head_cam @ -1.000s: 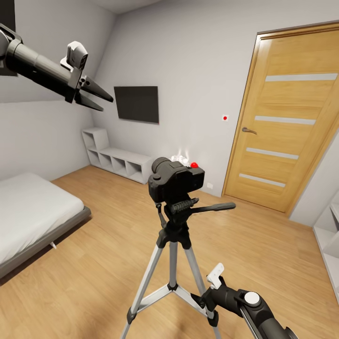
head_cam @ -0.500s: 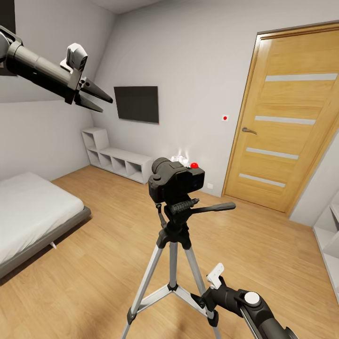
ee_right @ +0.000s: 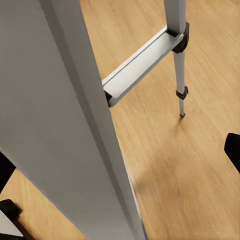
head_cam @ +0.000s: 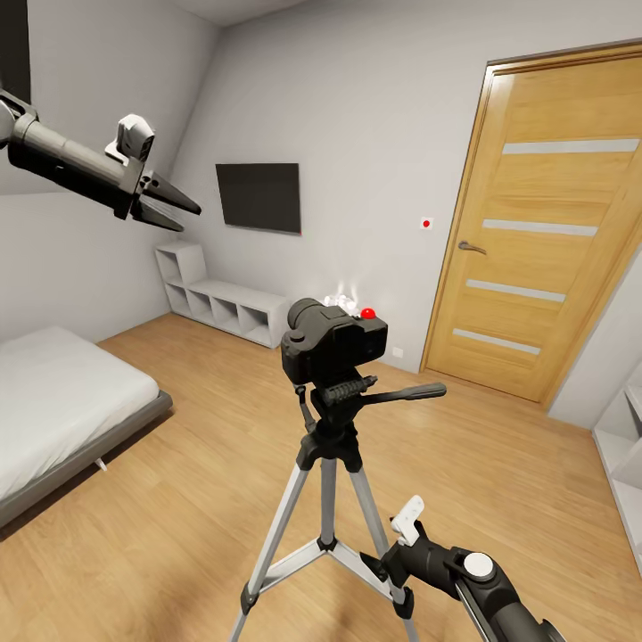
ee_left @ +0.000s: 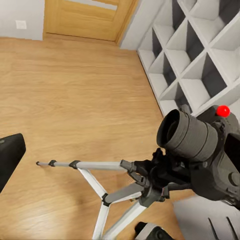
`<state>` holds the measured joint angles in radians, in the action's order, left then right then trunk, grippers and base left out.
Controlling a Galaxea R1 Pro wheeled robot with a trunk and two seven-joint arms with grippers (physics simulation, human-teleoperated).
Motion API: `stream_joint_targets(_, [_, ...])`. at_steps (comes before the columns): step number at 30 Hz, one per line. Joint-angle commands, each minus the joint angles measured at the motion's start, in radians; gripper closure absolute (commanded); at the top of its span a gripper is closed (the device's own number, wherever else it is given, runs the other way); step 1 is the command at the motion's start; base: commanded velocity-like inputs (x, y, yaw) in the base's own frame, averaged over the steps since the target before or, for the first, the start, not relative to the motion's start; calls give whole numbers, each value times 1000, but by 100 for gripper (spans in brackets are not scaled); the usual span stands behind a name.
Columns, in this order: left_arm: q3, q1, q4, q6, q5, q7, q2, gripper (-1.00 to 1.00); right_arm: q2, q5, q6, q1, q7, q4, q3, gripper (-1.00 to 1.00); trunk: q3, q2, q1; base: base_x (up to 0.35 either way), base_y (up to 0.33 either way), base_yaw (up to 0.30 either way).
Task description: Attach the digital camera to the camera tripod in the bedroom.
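Observation:
The black digital camera [head_cam: 334, 343], with its red button [head_cam: 367, 313] on top, sits on the head of the camera tripod [head_cam: 332, 437], which stands on the bedroom's wood floor. My left gripper [head_cam: 190, 219] hangs open high to the camera's left, well clear of it. In the left wrist view the digital camera [ee_left: 205, 145] and the tripod's legs [ee_left: 100, 192] lie ahead, and one black finger [ee_left: 10, 155] shows at the edge. Low down, my right gripper [head_cam: 397, 563] is at a tripod leg. In the right wrist view that leg [ee_right: 75, 115] runs between the wide-apart fingers [ee_right: 233, 150].
A wooden door [head_cam: 544, 232] stands at the right, a black TV [head_cam: 259, 196] hangs on the far wall above low white shelves [head_cam: 223, 303], and a white bed [head_cam: 62, 401] is at the left. White cubby shelving [ee_left: 200, 55] lines the right wall.
My left arm has drawn back to the left and a little lower, away from the camera. The camera, tripod and right arm have not moved.

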<state>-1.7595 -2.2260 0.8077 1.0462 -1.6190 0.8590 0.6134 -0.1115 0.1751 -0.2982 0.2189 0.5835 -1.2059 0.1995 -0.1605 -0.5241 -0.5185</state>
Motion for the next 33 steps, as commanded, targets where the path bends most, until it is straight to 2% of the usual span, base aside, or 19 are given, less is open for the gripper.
stream_joint_targets(1, [-6, 5, 1, 1, -5, 5, 6, -100, 0, 7, -3, 1, 4, -2, 1, -100, -2, -2, -1, 0, 0, 0])
stream_joint_targets(5, [-6, 26, 1, 1, -14, 5, 17, -100, 0, 7, -1, 1, 4, -3, 1, -100, -2, -2, -1, 0, 0, 0])
stream_joint_targets(6, [-5, 64, 1, 1, -33, 7, 33, -100, 0, 7, 0, 1, 4, -3, 1, -100, -2, -2, -1, 0, 0, 0])
stream_joint_targets(10, [-5, 85, 1, 1, -53, 8, 53, -100, -1, 7, 0, 1, 4, -3, 1, -100, -2, -2, -1, 0, 0, 0])
stream_joint_targets(17, [-5, 98, 1, 1, -63, 9, 66, -100, -1, 7, 4, -1, 4, -4, 1, -100, -2, -2, -1, 0, 0, 0])
stream_joint_targets(33, [-6, 119, 2, 1, -62, 7, 81, -100, -1, 7, 8, -1, 4, -5, 1, -100, -2, -2, -1, 0, 0, 0])
